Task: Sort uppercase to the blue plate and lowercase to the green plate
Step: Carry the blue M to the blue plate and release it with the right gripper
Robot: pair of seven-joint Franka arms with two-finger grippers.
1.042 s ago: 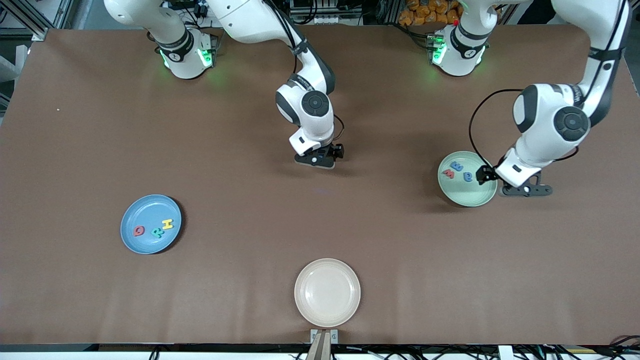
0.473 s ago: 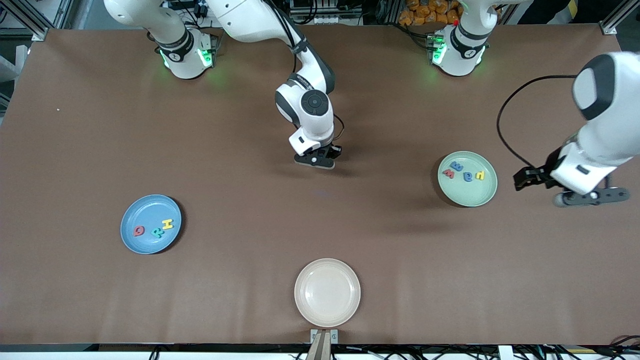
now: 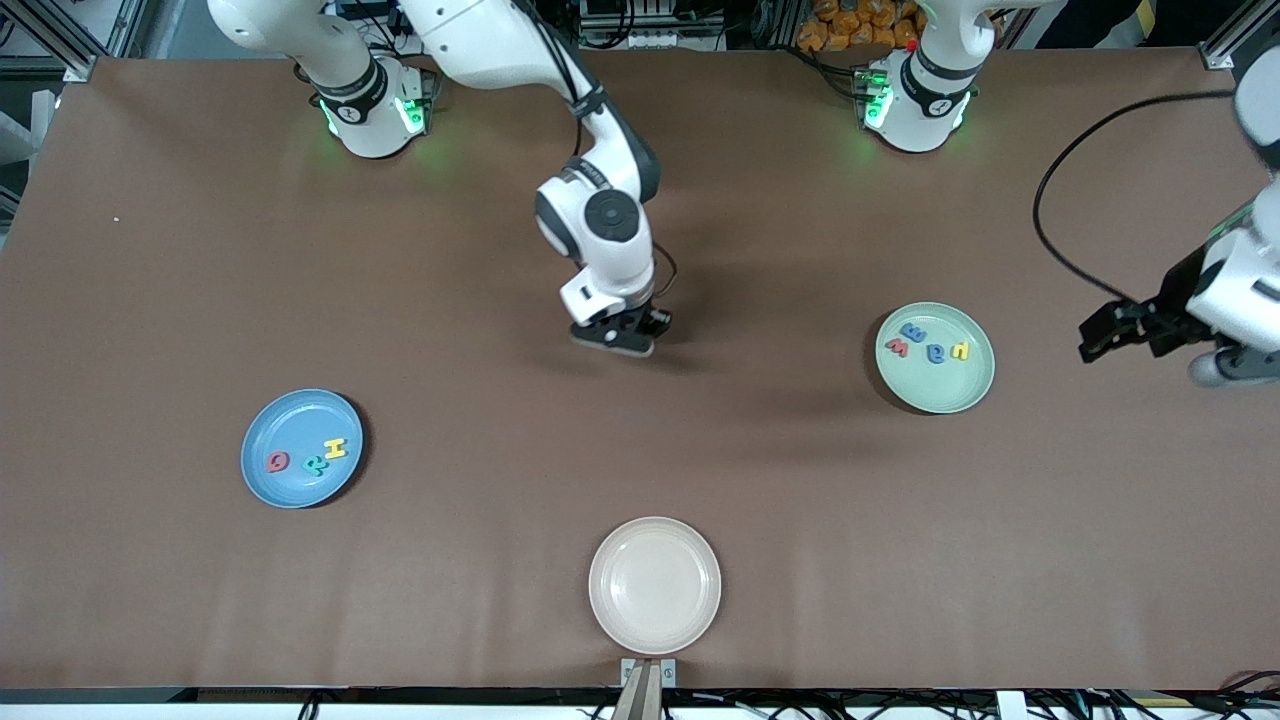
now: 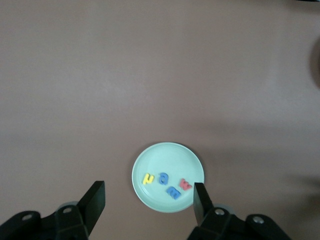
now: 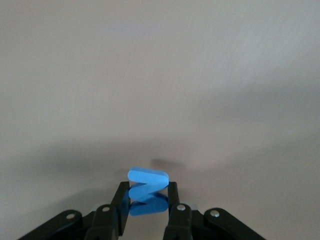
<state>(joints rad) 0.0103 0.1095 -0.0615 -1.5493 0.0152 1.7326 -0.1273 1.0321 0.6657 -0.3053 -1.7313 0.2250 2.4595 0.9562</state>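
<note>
My right gripper (image 3: 612, 340) is over the middle of the table, shut on the blue M (image 5: 147, 192), which it holds on edge between its fingers. The blue plate (image 3: 300, 495) lies toward the right arm's end and holds the red Q (image 3: 278, 461), the teal R (image 3: 317, 462) and the yellow H (image 3: 335, 447). The green plate (image 3: 930, 392) holds the blue m (image 3: 912, 332), the red w (image 3: 897, 348), the round blue letter (image 3: 937, 352) and the yellow n (image 3: 959, 351). My left gripper (image 3: 1240, 368) is open and empty, off the plate toward the left arm's end of the table. The left wrist view shows the green plate (image 4: 165, 157) between the open fingers of my left gripper (image 4: 149, 200).
A cream plate (image 3: 655, 585) with nothing on it lies near the table's front edge, nearer to the front camera than my right gripper. The brown table (image 3: 480, 560) is bare between the three plates.
My left gripper has drawn away from the green plate toward the left arm's end, leaving the yellow n on the plate. My right gripper has shifted slightly toward the right arm's end with the blue M.
</note>
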